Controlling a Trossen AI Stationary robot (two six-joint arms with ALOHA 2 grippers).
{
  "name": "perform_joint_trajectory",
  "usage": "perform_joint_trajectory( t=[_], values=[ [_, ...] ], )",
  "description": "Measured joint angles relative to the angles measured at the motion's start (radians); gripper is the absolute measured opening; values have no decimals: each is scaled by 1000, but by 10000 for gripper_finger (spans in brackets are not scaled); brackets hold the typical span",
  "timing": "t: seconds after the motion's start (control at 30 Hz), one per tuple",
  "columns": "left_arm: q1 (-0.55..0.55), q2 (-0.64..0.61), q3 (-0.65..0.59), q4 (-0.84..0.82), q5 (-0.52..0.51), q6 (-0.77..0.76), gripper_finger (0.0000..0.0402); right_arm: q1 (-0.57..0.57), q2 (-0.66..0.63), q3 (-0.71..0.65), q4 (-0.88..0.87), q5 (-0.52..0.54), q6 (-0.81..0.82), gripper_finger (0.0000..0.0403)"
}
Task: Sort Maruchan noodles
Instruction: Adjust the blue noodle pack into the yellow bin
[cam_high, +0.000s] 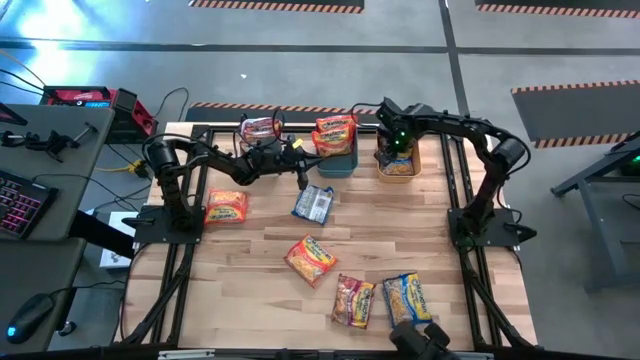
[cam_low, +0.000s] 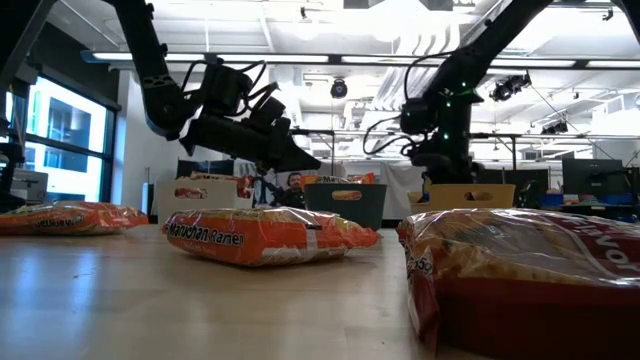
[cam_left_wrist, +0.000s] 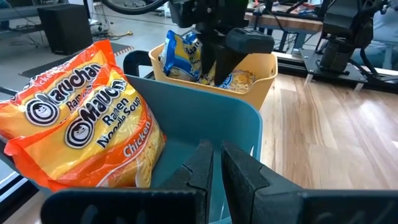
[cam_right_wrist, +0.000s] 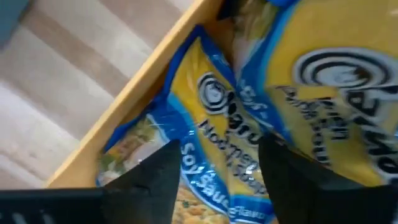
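Observation:
Maruchan packets lie flat on the wooden table: an orange one (cam_high: 226, 207), a blue one (cam_high: 313, 204), another orange one (cam_high: 310, 258), a pink-red one (cam_high: 352, 300) and a blue-and-yellow one (cam_high: 407, 297). Two orange packets (cam_left_wrist: 81, 124) stand in the teal bin (cam_left_wrist: 205, 118). Pink-red packets (cam_high: 258, 127) sit in the white bin. My left gripper (cam_left_wrist: 217, 165) is shut and empty, held in the air just short of the teal bin's near wall. My right gripper (cam_right_wrist: 217, 174) is open, reaching down into the orange bin (cam_left_wrist: 264, 74) above blue-and-yellow packets (cam_right_wrist: 211, 124). My right gripper points down into the orange bin from above, its fingers (cam_right_wrist: 155, 180) standing on either side of a blue-and-yellow packet's middle (cam_right_wrist: 214, 155) that lies in the bin. Whether the fingers touch the packet, I cannot tell.
The three bins stand in a row along the table's far edge: white (cam_high: 260, 130), teal (cam_high: 335, 160), orange (cam_high: 398, 167). Bare wood (cam_high: 400, 220) lies between the bins and the loose packets. A desk with a keyboard (cam_high: 20, 200) stands off the table's left side.

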Motion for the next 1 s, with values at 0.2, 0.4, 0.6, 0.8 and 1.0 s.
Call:
perform_joint_trajectory(
  t=[0.2, 0.4, 0.6, 0.8, 1.0],
  values=[
    [0, 0, 0, -5, 0, 6, 20, -27, 2, -41, 62, -20, -1, 164],
    [0, 0, 0, -6, 0, 6, 20, -38, -3, -69, 98, -43, -8, 66],
    [0, 0, 0, -6, 0, 5, 20, -35, -3, -65, 104, -31, -54, 7],
    [0, -6, 0, -5, 0, -20, 20, -16, -24, -53, 91, -29, -95, 1],
    [2, -13, 0, 5, 0, -30, 20, 23, -85, -52, 72, -24, -116, 0]
  ],
)
